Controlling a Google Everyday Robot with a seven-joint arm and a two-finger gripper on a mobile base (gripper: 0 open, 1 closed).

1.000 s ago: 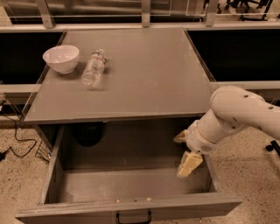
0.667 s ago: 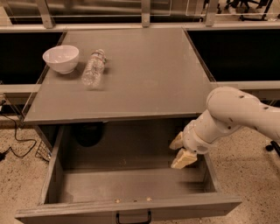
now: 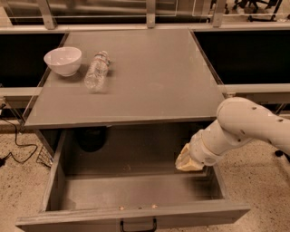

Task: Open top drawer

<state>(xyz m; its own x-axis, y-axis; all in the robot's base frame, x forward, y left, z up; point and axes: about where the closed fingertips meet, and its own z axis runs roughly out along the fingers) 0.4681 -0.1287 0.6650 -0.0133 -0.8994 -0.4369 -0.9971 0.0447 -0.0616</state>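
Observation:
The top drawer [image 3: 136, 215] is pulled far out from under the grey counter, and its deep grey inside holds a black bowl at the back left. Its black loop handle [image 3: 138, 225] sits at the middle of the front, at the bottom edge of the view. My gripper [image 3: 188, 161] hangs on the white arm [image 3: 247, 129] over the drawer's right side, above its floor and close to the right wall. It touches nothing that I can see.
On the grey counter top [image 3: 145, 77] a white bowl [image 3: 63, 60] stands at the back left, with a clear plastic bottle [image 3: 96, 71] lying next to it. A metal rail [image 3: 149, 9] runs behind. Speckled floor lies on both sides, with a black cable [image 3: 18, 145] at left.
My gripper has barely moved inside the open drawer. The drawer, bowl and bottle have not moved.

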